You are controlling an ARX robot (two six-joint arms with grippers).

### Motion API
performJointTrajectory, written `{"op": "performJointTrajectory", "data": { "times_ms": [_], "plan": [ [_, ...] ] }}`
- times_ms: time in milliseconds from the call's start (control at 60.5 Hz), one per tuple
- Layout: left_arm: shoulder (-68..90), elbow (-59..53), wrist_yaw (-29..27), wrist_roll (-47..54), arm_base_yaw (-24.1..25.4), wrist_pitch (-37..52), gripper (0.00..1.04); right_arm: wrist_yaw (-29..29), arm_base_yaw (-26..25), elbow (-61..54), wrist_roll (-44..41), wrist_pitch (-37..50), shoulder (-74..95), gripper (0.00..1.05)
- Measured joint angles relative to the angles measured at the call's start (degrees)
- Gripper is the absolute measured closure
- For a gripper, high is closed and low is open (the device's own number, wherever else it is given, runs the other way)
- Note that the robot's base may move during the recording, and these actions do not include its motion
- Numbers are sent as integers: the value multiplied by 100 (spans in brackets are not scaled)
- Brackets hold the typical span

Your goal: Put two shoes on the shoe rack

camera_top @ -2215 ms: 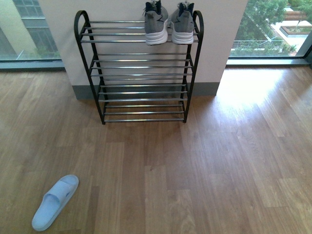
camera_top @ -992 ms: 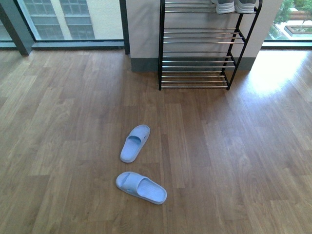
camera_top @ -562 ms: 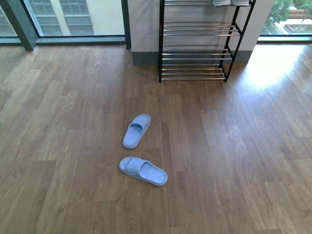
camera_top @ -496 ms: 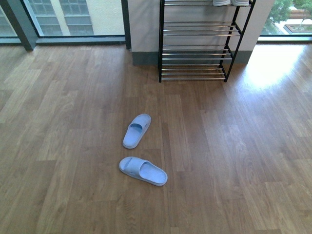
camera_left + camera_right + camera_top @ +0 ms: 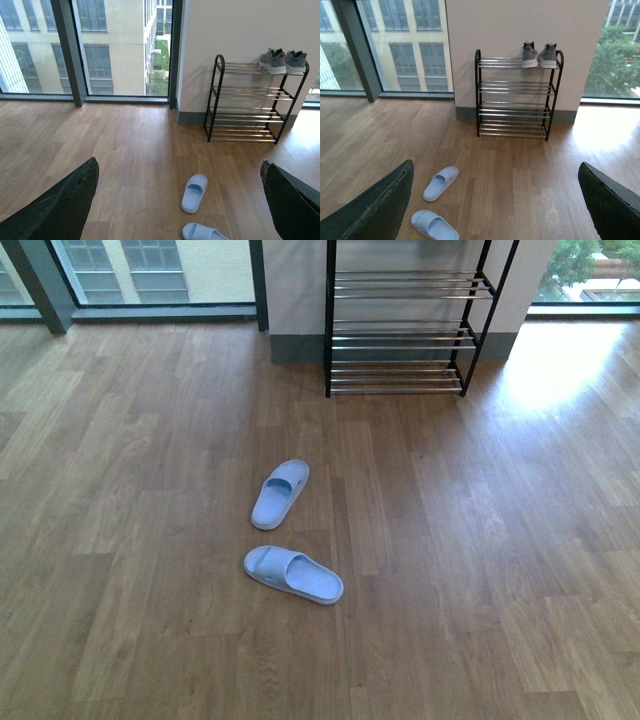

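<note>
Left tool [image 5: 178, 165], left wrist view: gapes wide, dark fingers [image 5: 55, 210] far apart at either edge, grips nothing. Beyond it, shoe rack [image 5: 250, 107] upright on the wood floor [image 5: 125, 145], back against a pale wall [image 5: 235, 25]. On the top tier, at the end away from the window [image 5: 120, 45], inner shoe [image 5: 272, 61] and outer shoe [image 5: 296, 59] side by side, soles flat on the bars. Long axes across the bars, front to back; heels toward the room, toes toward the wall. On the floor before the rack and well apart from it, one pale blue slipper [image 5: 194, 192]; a second slipper [image 5: 202, 233] nearer the tool, cut by the picture's edge.

Right tool [image 5: 496, 166], right wrist view: likewise splayed and empty. Rack seen nearly square-on; both shoes on the top tier beside the end hoop, white-soled heels facing the camera, dark collars above them.

Front view: only the rack's lower tiers, cut off at the upper edge, shoes out of frame. Both slippers mid-floor, the farther lengthwise toward the rack, the nearer crosswise.
</note>
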Motion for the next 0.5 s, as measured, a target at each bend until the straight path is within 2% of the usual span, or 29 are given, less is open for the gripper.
{"op": "performJointTrajectory", "data": {
  "times_ms": [496],
  "plan": [
    [0, 0, 0, 0, -2, 0, 9, 0, 0, 0, -2, 0, 0, 9]
  ]
}}
